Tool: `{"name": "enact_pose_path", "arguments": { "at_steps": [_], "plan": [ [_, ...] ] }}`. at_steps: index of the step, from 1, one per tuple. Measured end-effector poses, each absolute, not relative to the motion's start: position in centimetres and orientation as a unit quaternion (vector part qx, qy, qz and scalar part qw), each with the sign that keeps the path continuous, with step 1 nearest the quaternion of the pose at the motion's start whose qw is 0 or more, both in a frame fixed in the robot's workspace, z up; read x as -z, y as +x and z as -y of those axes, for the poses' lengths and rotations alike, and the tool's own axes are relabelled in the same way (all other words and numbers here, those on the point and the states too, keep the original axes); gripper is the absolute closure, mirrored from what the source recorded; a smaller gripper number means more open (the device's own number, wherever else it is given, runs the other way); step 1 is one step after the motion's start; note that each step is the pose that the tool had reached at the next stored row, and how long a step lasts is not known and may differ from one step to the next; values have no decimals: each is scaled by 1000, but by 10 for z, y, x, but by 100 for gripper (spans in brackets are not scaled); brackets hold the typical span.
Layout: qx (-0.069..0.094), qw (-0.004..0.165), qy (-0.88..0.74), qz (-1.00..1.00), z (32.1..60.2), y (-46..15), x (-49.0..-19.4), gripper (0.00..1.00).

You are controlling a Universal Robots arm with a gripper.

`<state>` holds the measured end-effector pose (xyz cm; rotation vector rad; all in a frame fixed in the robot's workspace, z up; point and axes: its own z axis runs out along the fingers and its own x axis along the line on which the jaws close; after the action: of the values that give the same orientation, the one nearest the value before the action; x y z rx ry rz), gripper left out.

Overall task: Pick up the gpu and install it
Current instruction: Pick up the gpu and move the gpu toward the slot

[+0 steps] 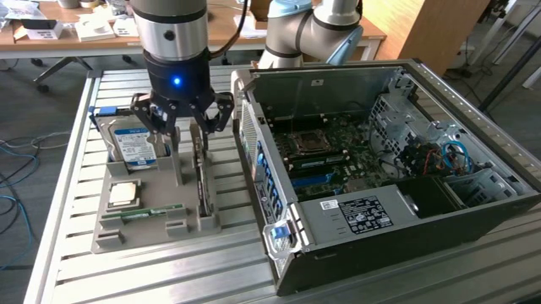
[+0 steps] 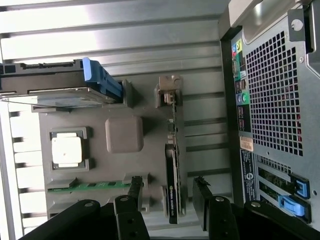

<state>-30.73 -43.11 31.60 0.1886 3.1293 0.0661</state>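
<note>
my black two-fingered gripper (image 1: 179, 138) hangs spread and empty, straddling the thin dark rectangular gpu card (image 2: 171, 175), which stands on edge just beneath in the grey moulded tray (image 1: 127, 235), long axis running between my fingers.

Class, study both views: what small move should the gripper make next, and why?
Probably lower straight down with the jaws open. The gripper hangs open above the gpu, which stands on edge in the grey holder. The wrist view shows one finger on each side of the card, so descending should bring it between them.
</note>
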Motion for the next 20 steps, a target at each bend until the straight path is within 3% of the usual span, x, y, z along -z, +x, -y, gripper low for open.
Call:
{"name": "enact_pose_path", "arguments": {
  "at_steps": [20],
  "plan": [
    [-21,3,60,-998,436,-307,-309,47]
  ]
}}
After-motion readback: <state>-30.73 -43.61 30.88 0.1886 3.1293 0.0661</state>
